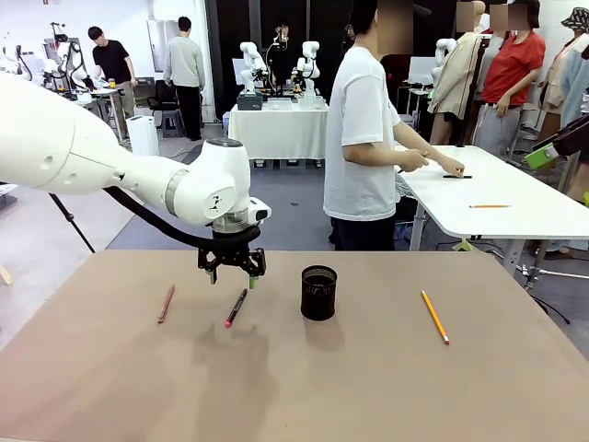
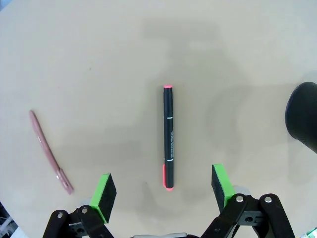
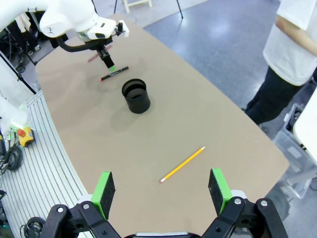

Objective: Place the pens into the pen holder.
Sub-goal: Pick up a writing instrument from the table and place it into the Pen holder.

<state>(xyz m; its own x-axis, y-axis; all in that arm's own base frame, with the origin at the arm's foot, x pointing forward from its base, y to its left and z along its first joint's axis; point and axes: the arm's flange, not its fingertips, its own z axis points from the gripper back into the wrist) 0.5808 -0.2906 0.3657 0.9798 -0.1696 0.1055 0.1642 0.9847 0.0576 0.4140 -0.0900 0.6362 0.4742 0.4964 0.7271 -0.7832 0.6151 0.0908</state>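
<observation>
**Left gripper** [image 1: 233, 274] [image 2: 162, 189] [image 3: 106, 60]: jaws spread wide, nothing between the pads. It hangs over the far end of the black pen [image 1: 236, 308] [image 2: 168, 137] [image 3: 114, 73], clear of it. In the left wrist view the pen runs lengthwise up the gap between the two green pads. Its near pink-red tip is level with them and touches neither. The finger bases are cut off by the bottom edge.

**Right gripper** [image 3: 162, 191]: jaws also wide apart and empty, held high above the table [image 1: 294, 396]. The pencil [image 1: 435, 317] [image 3: 182, 164] lies flat below it, well apart from the pads.

**Pens**: all three lie on the table, none in the holder [image 1: 318, 293] [image 2: 303, 116] [image 3: 136, 96].
- Black pen: left of the holder, near it but not touching.
- Brown pen [image 1: 166, 303] [image 2: 49, 157] [image 3: 92, 58]: farther left, beside the black pen. In the right wrist view the left gripper hides most of it, leaving a short reddish stub.
- Pencil: right of the holder, well apart.

**Holder**: upright near the table's middle. The left wrist view cuts it off at the right edge, leaving a dark curved side. Its inside is dark and the mesh is hard to make out.

**Person** [image 1: 363, 138]: stands side-on at a white table behind, with both hands there. The right wrist view cuts the person off at its upper right corner
</observation>
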